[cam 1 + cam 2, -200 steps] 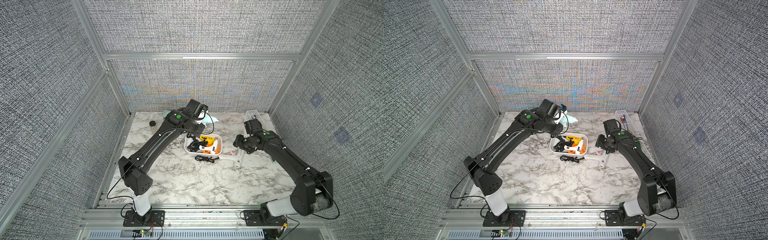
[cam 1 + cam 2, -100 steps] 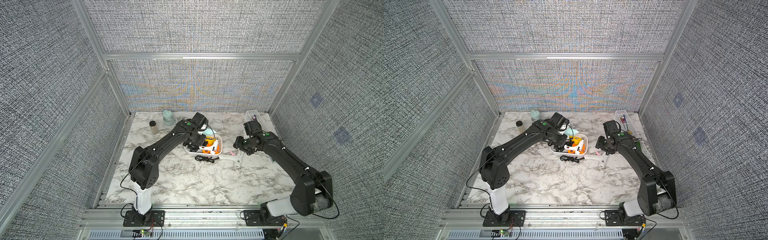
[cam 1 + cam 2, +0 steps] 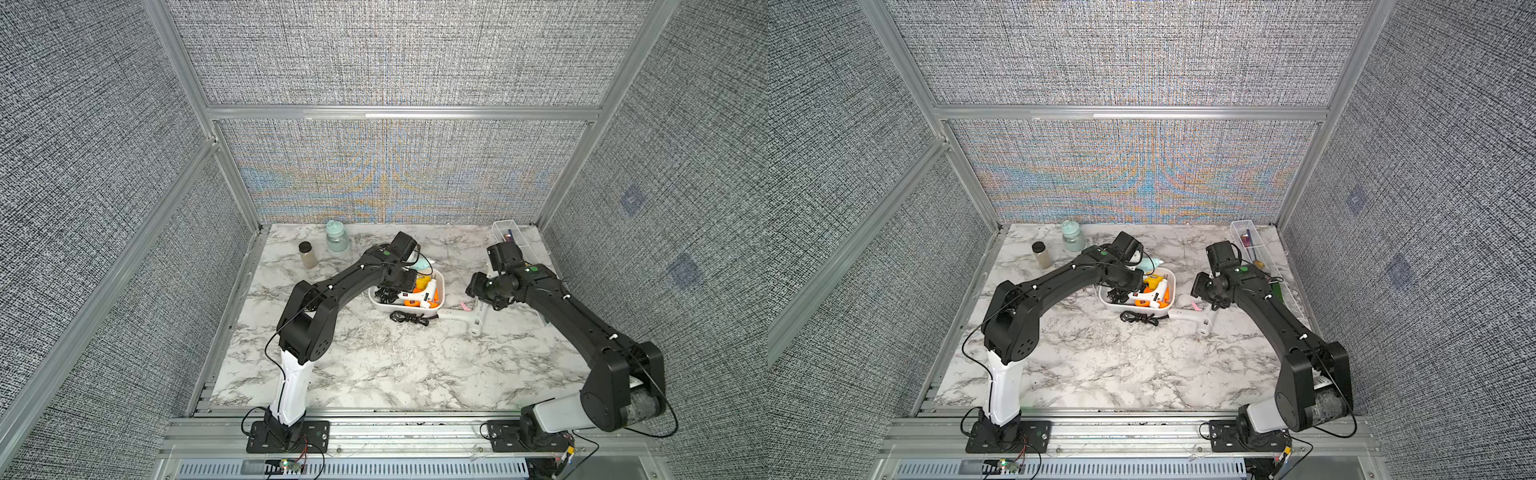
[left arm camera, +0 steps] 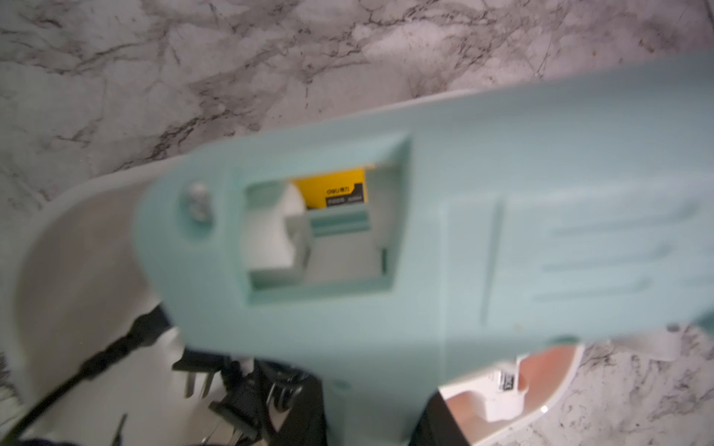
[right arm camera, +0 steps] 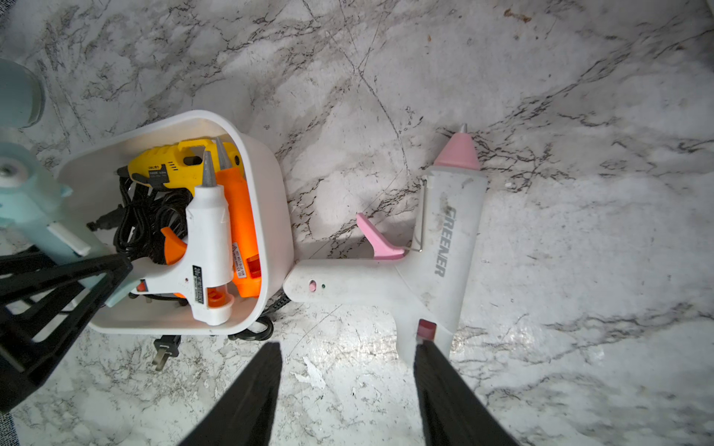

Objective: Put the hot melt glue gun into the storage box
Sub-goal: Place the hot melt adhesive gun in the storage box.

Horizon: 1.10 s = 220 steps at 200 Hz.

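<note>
My left gripper (image 3: 401,278) (image 4: 371,409) is shut on the handle of a teal hot melt glue gun (image 3: 424,264) (image 4: 463,231). It holds the gun tilted over the far left end of the white storage box (image 3: 441,291) (image 5: 274,216). The nozzle reaches out past the box's far rim. Inside the box lie a yellow gun (image 5: 166,166), an orange gun (image 5: 239,224), a white gun (image 5: 208,231) and black cords. A larger white and pink glue gun (image 3: 469,318) (image 5: 444,239) lies on the table right of the box. My right gripper (image 3: 478,286) (image 5: 347,347) hangs open just above its rear end, holding nothing.
A black cord with its plug (image 3: 409,319) (image 5: 164,347) lies on the table at the box's front. A teal bottle (image 3: 336,237) and a small jar (image 3: 307,254) stand at the back left. A long clear divided tray (image 3: 515,241) runs along the right wall.
My left arm has folded back and brought the teal glue gun from behind the box down over it. The bottle has come into view. The right arm has not moved.
</note>
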Motion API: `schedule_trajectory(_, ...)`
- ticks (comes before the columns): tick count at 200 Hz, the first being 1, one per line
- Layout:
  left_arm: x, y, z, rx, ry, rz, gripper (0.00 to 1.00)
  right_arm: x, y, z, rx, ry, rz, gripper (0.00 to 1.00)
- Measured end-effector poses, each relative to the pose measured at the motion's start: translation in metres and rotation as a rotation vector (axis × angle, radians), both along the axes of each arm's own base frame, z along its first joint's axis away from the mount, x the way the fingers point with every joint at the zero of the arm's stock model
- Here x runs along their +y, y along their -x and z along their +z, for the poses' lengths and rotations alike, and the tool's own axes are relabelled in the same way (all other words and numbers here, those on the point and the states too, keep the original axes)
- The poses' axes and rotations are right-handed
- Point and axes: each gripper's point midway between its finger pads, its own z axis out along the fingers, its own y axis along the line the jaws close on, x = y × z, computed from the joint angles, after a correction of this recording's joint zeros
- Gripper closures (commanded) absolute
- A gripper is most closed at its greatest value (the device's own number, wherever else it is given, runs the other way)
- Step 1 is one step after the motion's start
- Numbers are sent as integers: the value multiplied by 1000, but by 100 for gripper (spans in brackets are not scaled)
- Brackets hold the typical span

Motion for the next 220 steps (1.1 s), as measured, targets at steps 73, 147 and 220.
schedule_trajectory(73,10,17,-3,56,31,67,96,-1,0,-1,5,-1,-2,40)
schedule_trajectory(147,34,19,8,71,-103,116,79,1,-4,-6,19,-5,1,40)
schedule_trajectory(220,32,9,-24,141,-250,75,63,1,-3,-5,12,-4,4,40)
